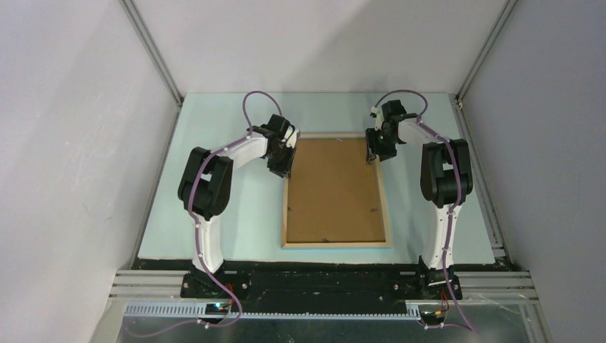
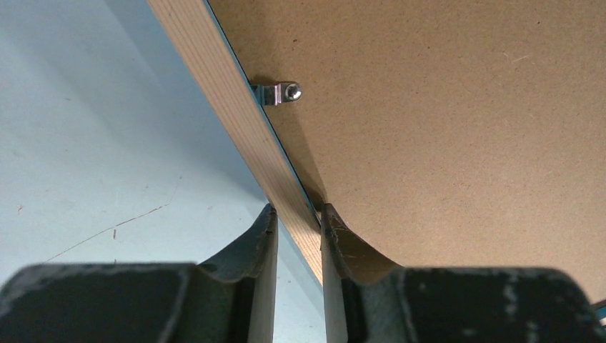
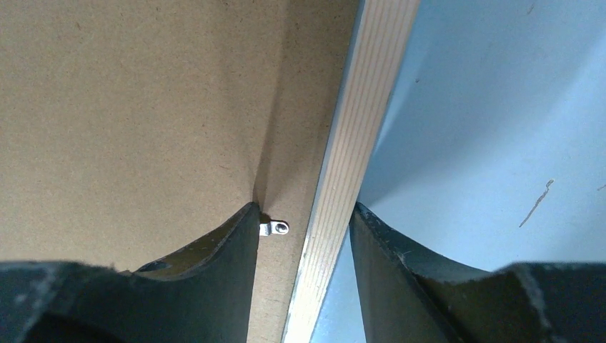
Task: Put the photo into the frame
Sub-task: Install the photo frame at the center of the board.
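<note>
The frame [image 1: 336, 244] lies back-up in the middle of the table, light wood rails showing. A plain brown backing board [image 1: 334, 189] fills it. The photo is hidden. My left gripper [image 1: 282, 170] is at the left rail near the far corner. In the left wrist view it [image 2: 296, 214] is shut on the wooden rail [image 2: 229, 100], just below a small metal clip [image 2: 280, 92]. My right gripper [image 1: 373, 156] is at the right rail near the far corner. There it [image 3: 305, 211] stands open astride the rail [image 3: 364, 107], with its inner finger on the board beside a clip [image 3: 275, 228].
The pale blue table mat [image 1: 236, 221] runs out to the grey enclosure walls on both sides and at the back. Both arm bases stand at the near edge, with a black strip and metal rails [image 1: 321, 286] in front.
</note>
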Available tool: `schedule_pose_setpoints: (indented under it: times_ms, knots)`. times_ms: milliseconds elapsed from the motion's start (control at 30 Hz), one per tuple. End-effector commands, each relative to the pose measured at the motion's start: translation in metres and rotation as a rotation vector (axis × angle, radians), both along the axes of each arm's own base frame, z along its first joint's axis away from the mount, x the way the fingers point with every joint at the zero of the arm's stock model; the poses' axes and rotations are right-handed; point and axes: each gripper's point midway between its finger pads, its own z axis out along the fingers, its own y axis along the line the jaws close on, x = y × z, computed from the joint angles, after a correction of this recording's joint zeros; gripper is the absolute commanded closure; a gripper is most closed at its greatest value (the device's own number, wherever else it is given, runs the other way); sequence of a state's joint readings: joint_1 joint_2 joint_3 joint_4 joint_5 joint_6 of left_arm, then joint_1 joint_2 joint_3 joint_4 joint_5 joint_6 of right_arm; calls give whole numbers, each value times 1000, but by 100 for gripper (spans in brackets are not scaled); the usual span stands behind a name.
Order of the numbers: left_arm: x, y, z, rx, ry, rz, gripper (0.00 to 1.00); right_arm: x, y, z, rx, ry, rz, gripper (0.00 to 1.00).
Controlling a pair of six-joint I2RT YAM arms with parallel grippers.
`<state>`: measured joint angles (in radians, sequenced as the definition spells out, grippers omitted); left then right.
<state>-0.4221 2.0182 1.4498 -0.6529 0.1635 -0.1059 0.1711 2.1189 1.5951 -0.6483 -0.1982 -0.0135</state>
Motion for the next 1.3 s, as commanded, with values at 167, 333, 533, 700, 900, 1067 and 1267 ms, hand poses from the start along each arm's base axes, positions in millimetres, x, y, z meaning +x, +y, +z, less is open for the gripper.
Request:
schedule_pose_setpoints:
  times_ms: [167,333,533,700,900,1067,1267]
  knots:
    - [8,-6,4,-22,-36,-33,100,-16,8,9,39,14,103,49]
    - [8,-6,6,-23,-40,-36,100,-23,9,9,42,31,152,49]
    - [9,-6,6,-19,-42,-35,100,-29,7,6,32,46,189,50]
    - [9,-5,5,-17,-42,-35,100,-33,6,6,29,53,210,53]
    - [9,-5,6,-16,-44,-36,100,-32,6,8,25,48,227,56]
    - [9,-5,6,-13,-45,-37,100,-32,7,9,31,46,240,59]
    - [9,-3,6,-10,-47,-36,100,-33,9,14,40,40,281,61]
